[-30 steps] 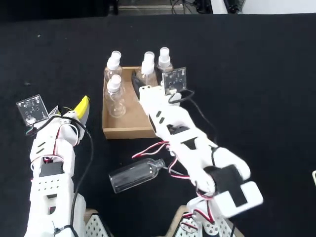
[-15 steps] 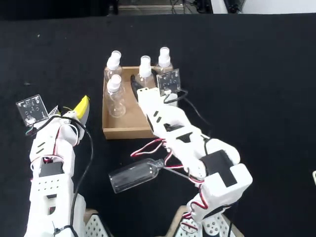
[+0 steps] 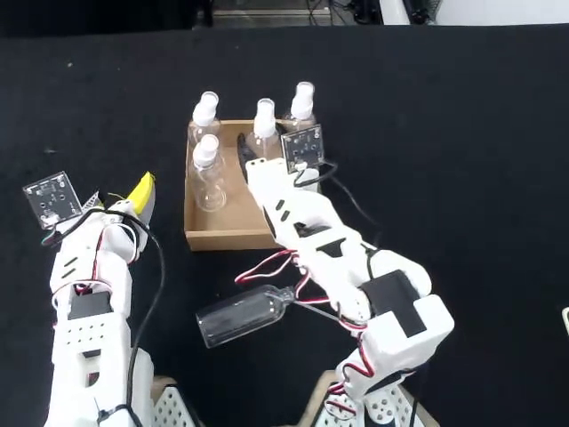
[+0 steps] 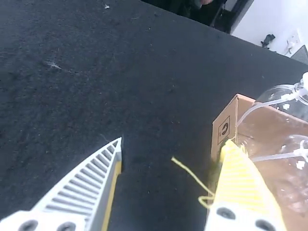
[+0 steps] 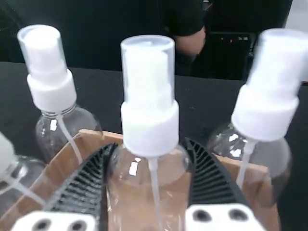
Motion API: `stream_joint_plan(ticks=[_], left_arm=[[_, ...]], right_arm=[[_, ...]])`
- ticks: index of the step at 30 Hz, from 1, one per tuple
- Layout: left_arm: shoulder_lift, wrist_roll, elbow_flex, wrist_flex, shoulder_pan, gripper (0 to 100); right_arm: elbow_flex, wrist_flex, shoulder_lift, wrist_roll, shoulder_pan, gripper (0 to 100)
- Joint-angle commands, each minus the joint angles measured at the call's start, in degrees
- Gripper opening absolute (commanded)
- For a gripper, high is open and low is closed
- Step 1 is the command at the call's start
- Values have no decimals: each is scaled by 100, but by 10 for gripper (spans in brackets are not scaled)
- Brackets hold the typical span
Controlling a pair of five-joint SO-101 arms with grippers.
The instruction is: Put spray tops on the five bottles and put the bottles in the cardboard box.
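Black cloth covers the table (image 3: 462,178), and the cardboard box (image 3: 222,233) sits open near its middle, ahead of both arms. The right gripper (image 3: 256,153) is over the box from its near side, and its black fingers (image 5: 82,185) are opening at both flanks of a bottle (image 3: 265,124), letting go of the clear body just below its white spray top (image 5: 147,91). This bottle stands upright toward the far wall of the box; its base is hidden, so whether it rests on the box floor cannot be told. Three more capped bottles are upright around it. The front bottle (image 3: 208,173) stands inside the box near its left wall. The back-left bottle (image 3: 205,111) and the back-right bottle (image 3: 302,100) stand at the two far corners, one on either side of the one being released. The uncapped bottle (image 3: 242,318) lies on its side on the table, on the near side of the box, its open neck pointing toward the right arm and the red and white wires there. The left gripper (image 3: 135,200) hovers above the table just beside the left wall of the box, its pincer spread wide with bare cloth between. Its yellow finger (image 4: 240,183) is close to the box's near corner.
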Motion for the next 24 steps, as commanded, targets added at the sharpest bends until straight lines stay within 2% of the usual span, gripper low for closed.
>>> stream_joint_plan(ticks=[1, 12, 19, 24], left_arm=[[-88, -18, -110, -114, -66, 299], [-88, -18, -110, -123, -66, 299], [-88, -18, -110, -123, -66, 299], [-88, -18, -110, -123, -66, 299]], right_arm=[[-224, -132, 13, 44, -132, 109], [-207, -132, 13, 53, -149, 63], [-92, -132, 4, 53, -176, 144], [-92, -132, 4, 53, -176, 145]])
